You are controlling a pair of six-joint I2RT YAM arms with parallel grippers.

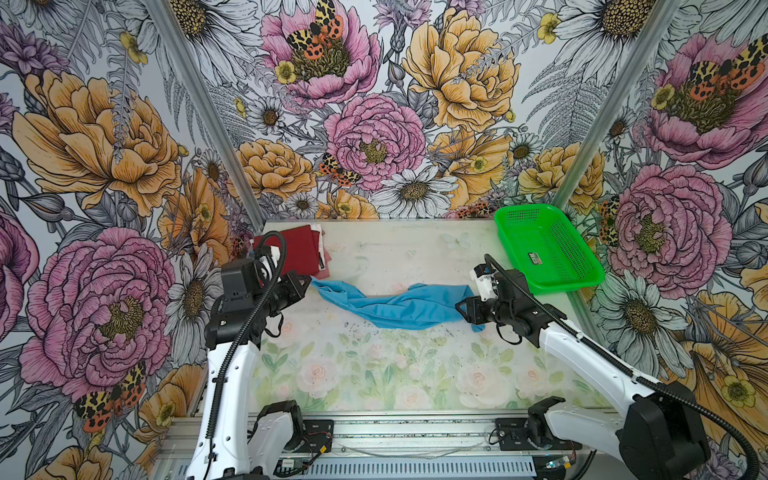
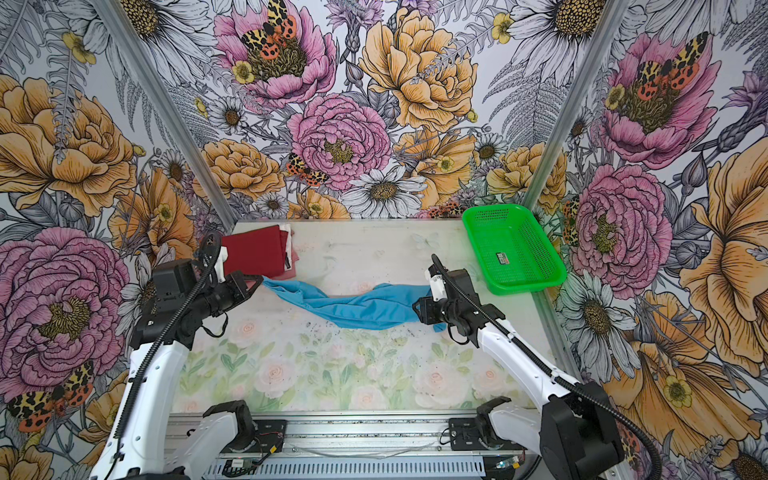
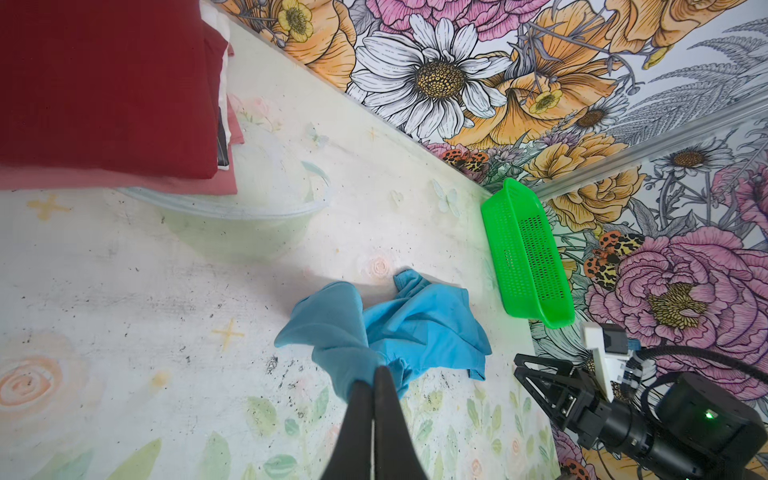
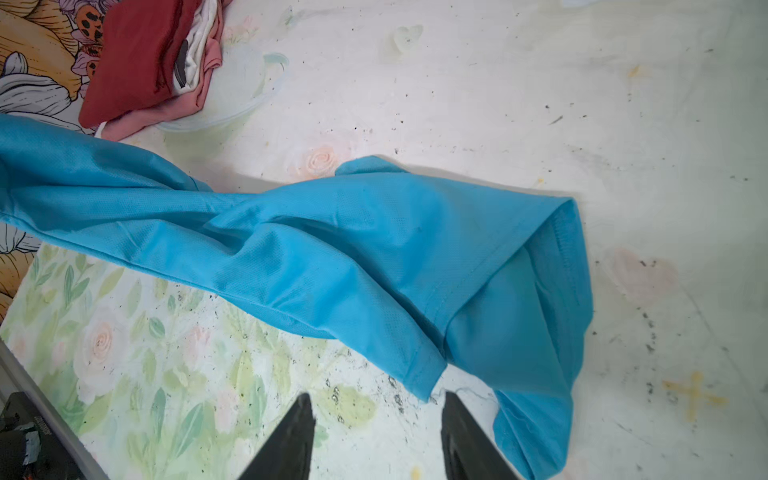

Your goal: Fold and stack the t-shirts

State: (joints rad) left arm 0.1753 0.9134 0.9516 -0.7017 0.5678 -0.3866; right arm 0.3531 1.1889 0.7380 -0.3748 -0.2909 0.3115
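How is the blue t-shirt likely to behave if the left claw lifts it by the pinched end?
Probably floppy: the blue t-shirt lies bunched in twisted folds. Likely light: the left claw, shut on one end, grips only a small pinch. Its sheeny knit may slip; the right claw stands open by the hem.

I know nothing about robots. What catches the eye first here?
A sky-blue t-shirt stretches twisted across the table, one end pinched in the left jaws, the right jaws open near the other. A bright green basket sits at the far right corner, a maroon-topped folded stack at far left.
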